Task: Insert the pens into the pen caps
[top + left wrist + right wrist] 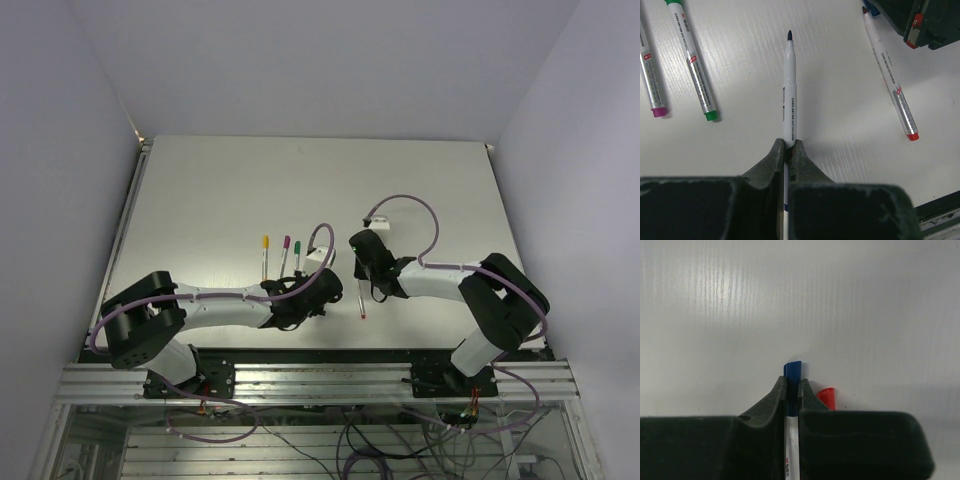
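**Both tools clamped tight, one on a pen and one on a cap**

The left tool is pinching the barrel of a dark-tipped pen, whose bare tip is pointing away over open bench. The right tool is gripping a blue cap, with a red cap sitting just beside one finger and white bench stretching ahead. A green-ended pen and a purple-ended pen are lying left of the held pen and a red-ended pen right of it, leaving a lane between. Barrel print is showing but is too small to read.

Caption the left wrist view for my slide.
Left gripper, jaws shut on an uncapped dark-tipped pen; a green pen, a purple pen and a red pen lie on the table nearby.
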